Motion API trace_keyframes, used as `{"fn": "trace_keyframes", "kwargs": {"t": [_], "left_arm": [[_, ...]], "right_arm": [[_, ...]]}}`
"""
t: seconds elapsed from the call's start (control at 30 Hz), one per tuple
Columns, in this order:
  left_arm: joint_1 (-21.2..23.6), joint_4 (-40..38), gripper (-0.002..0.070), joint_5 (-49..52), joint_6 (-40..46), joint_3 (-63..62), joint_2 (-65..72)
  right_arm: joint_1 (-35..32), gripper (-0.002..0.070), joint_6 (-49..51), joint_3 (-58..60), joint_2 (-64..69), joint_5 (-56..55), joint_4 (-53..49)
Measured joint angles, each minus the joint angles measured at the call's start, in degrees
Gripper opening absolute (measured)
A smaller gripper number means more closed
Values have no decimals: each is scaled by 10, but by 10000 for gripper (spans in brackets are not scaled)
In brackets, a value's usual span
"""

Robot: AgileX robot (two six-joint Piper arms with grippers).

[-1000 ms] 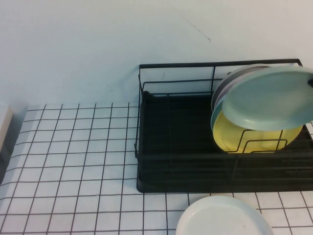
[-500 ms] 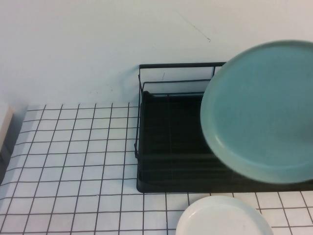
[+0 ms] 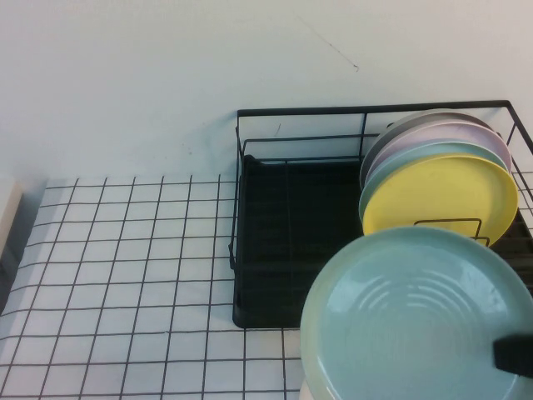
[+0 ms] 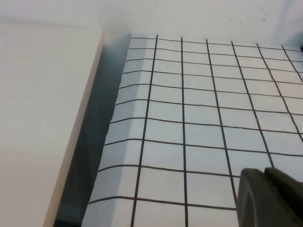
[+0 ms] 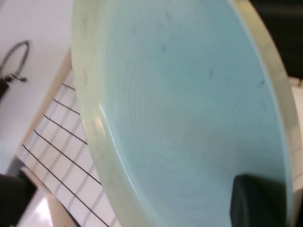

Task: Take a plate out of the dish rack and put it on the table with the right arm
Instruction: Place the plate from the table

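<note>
The plate (image 3: pixel 416 321) is clamped by the right gripper (image 3: pixel 515 356) — held before the dish rack (image 3: pixel 283 242); the left gripper (image 4: pixel 270 198) is over the table (image 4: pixel 199 123) — state unclear.

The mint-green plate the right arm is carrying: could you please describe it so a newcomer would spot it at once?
Find the black dish rack on the gridded table. In front of its right end, the right gripper holds the plate face up. Unlike the yellow plate and others upright in the rack, it is out of the rack. The left gripper is parked over the table's left part.
</note>
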Motion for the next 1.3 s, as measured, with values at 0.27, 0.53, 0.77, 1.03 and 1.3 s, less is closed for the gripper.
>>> {"fn": "trace_keyframes", "kwargs": {"t": [0.27, 0.53, 0.77, 1.03, 1.3], "left_arm": [[0, 0, -3, 0, 0, 0, 0], [0, 0, -3, 0, 0, 0, 0], [0, 0, -3, 0, 0, 0, 0], [0, 0, -3, 0, 0, 0, 0], [0, 0, -3, 0, 0, 0, 0]], "right_arm": [[0, 89, -53, 30, 52, -61, -37], [0, 89, -96, 30, 145, -90, -49], [0, 95, -202, 30, 221, -109, -3], [0, 238, -280, 29, 271, -96, 22], [0, 339, -308, 20, 274, -73, 25]]}}
